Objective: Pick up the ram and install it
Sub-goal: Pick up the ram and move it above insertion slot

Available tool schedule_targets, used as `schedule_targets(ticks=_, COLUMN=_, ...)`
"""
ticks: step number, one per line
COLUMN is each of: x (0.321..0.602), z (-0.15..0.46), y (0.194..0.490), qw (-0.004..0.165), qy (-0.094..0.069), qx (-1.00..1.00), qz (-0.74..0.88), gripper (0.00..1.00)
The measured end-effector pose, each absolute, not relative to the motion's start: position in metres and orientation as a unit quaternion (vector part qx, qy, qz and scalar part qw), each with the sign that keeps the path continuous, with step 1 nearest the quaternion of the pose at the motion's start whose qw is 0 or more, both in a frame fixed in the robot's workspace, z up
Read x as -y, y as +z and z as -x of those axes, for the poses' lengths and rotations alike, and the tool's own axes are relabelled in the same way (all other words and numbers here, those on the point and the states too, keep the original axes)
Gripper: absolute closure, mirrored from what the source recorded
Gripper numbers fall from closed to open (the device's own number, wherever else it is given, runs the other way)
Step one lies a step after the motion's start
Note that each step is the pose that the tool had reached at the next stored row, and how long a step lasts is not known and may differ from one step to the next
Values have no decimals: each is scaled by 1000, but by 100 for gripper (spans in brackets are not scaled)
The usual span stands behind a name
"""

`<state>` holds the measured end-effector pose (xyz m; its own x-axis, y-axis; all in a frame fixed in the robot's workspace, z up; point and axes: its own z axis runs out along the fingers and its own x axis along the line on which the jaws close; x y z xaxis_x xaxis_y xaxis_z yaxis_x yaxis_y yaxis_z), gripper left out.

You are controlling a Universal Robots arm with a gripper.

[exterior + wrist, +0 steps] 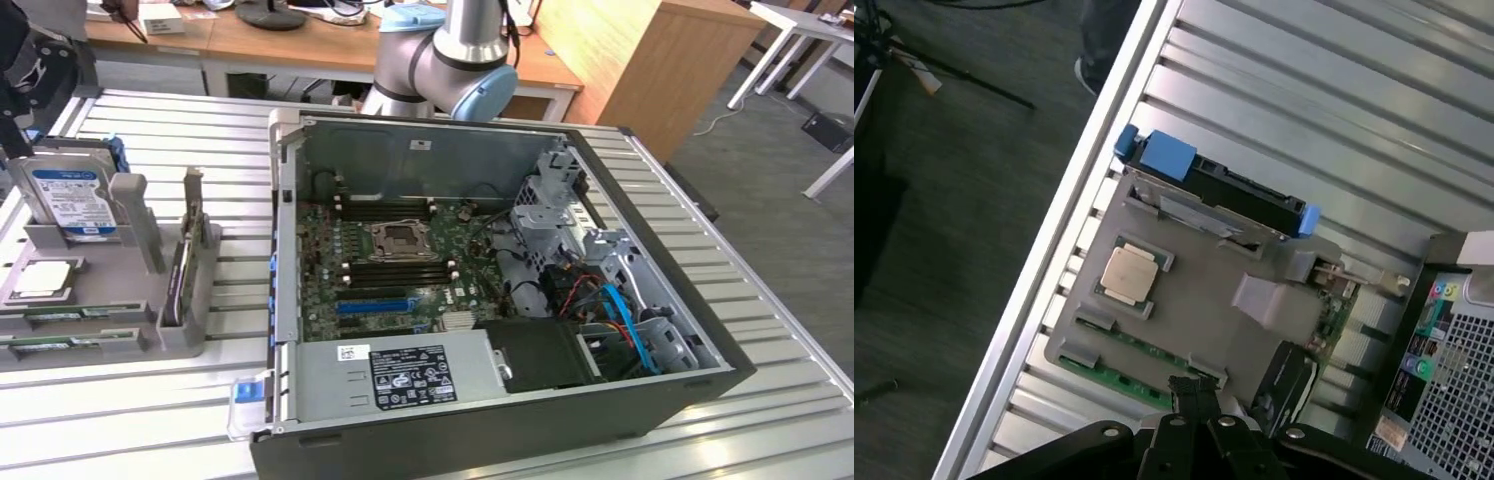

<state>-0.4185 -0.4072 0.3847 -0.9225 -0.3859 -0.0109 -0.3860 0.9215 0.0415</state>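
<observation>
Ram (1116,378): lying flat in a slot along the edge of the grey holder (1204,300), outside the open computer case (467,445). Gripper (1192,388): fingers closed, empty, poised high up, well away from the stick.

1. The arm (454,50) is cut off by the exterior view's top edge.
2. A dark shape (30,75) at that view's left edge is half cut off (I cannot tell what it is).
3. The tray (160,330) runs past the same edge.
4. The case (534,420) loses its near corner at the lower edge, and its label (411,377) is too small to read.
5. The gripper (1186,388) is cut off behind its fingers.
6. The ram (1119,375) has one end hidden behind the gripper.
</observation>
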Motion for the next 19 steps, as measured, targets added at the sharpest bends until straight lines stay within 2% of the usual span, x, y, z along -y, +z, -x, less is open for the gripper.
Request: schedule_targets(ticks=19, x=407, z=419, y=384, qw=-8, qy=21, qx=-940, qz=339, gripper=90)
